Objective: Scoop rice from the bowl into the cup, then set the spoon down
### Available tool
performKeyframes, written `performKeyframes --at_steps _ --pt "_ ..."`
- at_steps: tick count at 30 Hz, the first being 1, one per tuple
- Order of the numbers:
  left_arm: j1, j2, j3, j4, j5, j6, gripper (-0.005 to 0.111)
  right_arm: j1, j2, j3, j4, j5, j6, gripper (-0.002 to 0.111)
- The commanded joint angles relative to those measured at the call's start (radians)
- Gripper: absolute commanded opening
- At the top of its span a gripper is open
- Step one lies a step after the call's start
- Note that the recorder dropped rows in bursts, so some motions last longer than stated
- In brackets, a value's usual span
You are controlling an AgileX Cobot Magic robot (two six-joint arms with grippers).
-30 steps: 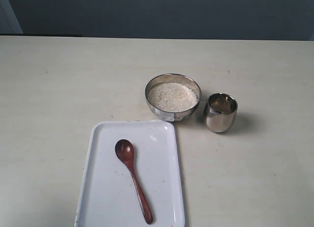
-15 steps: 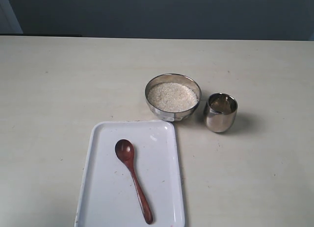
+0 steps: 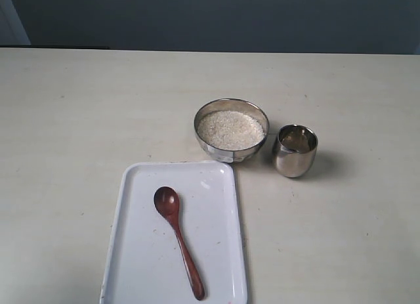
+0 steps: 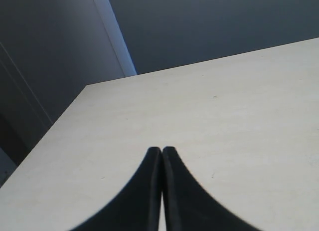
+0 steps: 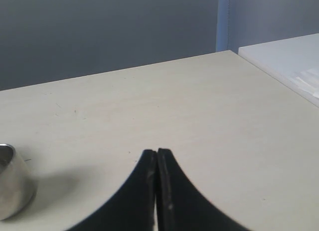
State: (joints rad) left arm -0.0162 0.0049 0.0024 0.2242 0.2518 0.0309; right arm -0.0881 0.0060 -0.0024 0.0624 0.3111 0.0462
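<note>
– Left hand (image 4: 161, 149) first: how does it stand?
– Closed, the two dark fingers pressed flat together with nothing between them, over bare tabletop (image 4: 224, 116). The right hand (image 5: 157, 151) is the same, fingers together and gripping nothing

– What room is there to move?
– Plenty. In the exterior view, bare tabletop spreads wide to the left of the bowl (image 3: 231, 102) and the white tray (image 3: 138, 251), beyond them to the far edge, and to the right of the cup (image 3: 294, 161). The tray's near end runs to the bottom edge of that view

– And the containers?
– The bowl holds the rice (image 3: 230, 129), a level white mass reaching close to the rim. It sits just past the tray's far right corner; whether they touch, I cannot tell. The cup stands upright just to the right of the bowl, apart from it. Its inside shows only a dull reflection, so I cannot tell what it holds. The spoon (image 3: 180, 241) lies flat on the tray, its small bowl toward the steel bowl, its handle slanting to the tray's near end

– Do the views differ?
– Only the wrist views show the hands. The right wrist view catches the cup's rounded side near that hand, and a paler surface past the tabletop's edge. The left wrist view shows a tabletop corner against a dark wall
</note>
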Motion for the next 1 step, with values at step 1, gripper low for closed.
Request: performKeyframes --at_steps 1 --pt "-0.007 -0.005 -0.002 0.002 -0.019 -0.005 0.001 -0.005 -0.006 0.002 0.001 -0.008 0.000 -0.001"
